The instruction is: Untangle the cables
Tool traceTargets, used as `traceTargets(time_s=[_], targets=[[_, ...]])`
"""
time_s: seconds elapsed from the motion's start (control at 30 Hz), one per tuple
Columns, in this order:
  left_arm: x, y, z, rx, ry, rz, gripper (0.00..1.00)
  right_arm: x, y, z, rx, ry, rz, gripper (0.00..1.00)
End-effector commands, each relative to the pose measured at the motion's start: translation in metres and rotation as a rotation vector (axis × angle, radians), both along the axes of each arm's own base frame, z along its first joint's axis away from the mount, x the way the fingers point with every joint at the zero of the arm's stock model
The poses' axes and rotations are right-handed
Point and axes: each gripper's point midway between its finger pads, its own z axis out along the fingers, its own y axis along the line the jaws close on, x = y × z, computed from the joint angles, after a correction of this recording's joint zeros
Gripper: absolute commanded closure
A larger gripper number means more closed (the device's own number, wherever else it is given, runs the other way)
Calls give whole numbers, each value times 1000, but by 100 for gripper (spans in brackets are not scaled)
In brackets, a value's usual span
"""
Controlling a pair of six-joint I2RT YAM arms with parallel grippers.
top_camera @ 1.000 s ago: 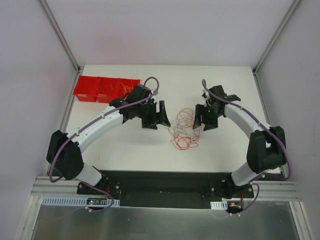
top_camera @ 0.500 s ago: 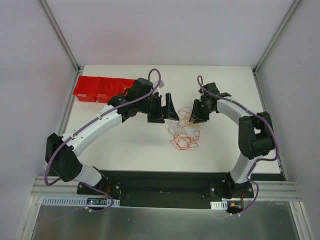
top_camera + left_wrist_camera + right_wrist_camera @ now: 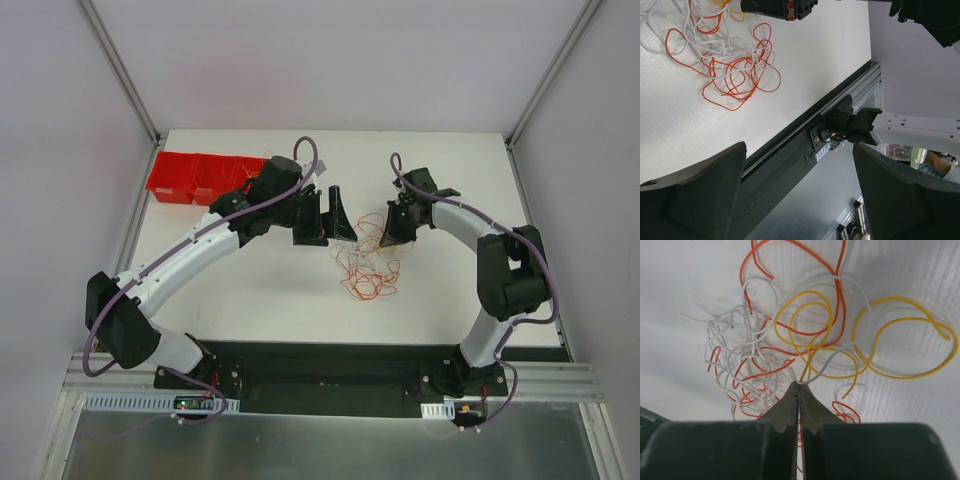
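white table (image 3: 450, 290), grey walls (image 3: 330, 60): right claw (image 3: 799, 385) pinches cables (image 3: 370, 268) (yellow, white strands); left claw (image 3: 799, 145) spread.

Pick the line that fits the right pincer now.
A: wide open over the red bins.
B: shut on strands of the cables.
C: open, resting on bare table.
B: the right wrist view shows the right pincer shut, yellow and white strands of the cables pinched at its tips.

Cables (image 3: 368, 268) central; right tool (image 3: 384, 239) on them, left tool (image 3: 327, 220) beside; bins (image 3: 200, 178) far-left.
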Motion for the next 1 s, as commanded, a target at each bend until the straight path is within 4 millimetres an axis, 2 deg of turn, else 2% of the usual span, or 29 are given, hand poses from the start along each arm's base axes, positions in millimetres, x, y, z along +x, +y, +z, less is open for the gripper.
traceTargets(time_s=[0.0,0.1,0.23,0.47,0.7,0.77,0.83,0.9,0.97], targets=[[4,-8,18,-38,-47,-31,12,0,6,42,46,-118,44,99],[3,-17,26,-70,-51,-73,11,-12,9,70,97,-157,75,99],[11,-26,27,-77,-69,-107,11,-31,24,119,250,-194,89,100],[23,-34,5,-41,-43,-121,11,-59,36,202,439,-301,110,100],[36,-33,-19,-6,8,-94,12,-77,45,281,601,-402,127,100],[38,-32,-12,-20,-17,-98,14,-81,45,306,633,-448,126,100],[39,-31,7,-54,-100,-104,16,-84,45,331,664,-499,132,100],[40,-28,30,-94,-199,-107,25,-88,45,361,709,-563,150,100],[39,-26,55,-145,-307,-110,27,-94,47,390,769,-626,169,100]])
